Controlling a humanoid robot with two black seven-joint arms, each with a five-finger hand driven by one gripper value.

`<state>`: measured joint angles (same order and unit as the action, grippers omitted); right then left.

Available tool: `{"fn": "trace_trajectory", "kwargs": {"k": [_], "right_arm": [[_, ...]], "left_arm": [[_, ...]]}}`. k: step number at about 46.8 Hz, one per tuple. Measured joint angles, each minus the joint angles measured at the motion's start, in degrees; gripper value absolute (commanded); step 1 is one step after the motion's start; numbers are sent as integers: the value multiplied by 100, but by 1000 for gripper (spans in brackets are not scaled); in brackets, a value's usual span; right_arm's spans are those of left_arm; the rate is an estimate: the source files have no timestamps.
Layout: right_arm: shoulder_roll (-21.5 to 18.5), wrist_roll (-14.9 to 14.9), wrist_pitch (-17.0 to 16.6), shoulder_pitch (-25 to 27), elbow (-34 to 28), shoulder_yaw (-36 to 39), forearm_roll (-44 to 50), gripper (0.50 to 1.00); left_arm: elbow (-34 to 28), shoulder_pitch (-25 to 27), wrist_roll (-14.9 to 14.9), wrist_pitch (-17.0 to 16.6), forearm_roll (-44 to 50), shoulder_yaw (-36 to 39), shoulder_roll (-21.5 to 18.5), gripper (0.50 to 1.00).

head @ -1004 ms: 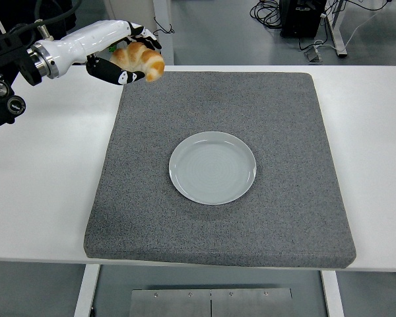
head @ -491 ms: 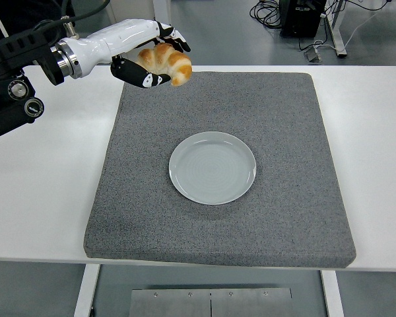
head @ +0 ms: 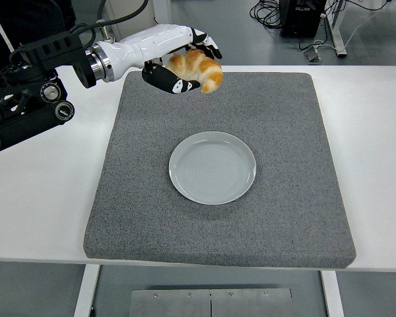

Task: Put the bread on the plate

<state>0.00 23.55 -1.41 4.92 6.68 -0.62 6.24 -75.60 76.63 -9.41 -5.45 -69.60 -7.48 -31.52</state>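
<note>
Holding the bread (head: 197,69) in my left hand (head: 178,63), fingers curled round it, I've got it in the air over the far left part of the mat (head: 284,218). Plate (head: 212,167) sits bare mid-mat on the desk (head: 39,198), well apart.
</note>
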Motion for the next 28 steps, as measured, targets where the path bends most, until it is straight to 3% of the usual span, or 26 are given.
{"fn": "trace_trajectory", "kwargs": {"k": [28], "right_arm": [[0,0,0,-1,0,0,0,1000]], "left_arm": [[11,-254,2,-68,-351,79,517,654]]}}
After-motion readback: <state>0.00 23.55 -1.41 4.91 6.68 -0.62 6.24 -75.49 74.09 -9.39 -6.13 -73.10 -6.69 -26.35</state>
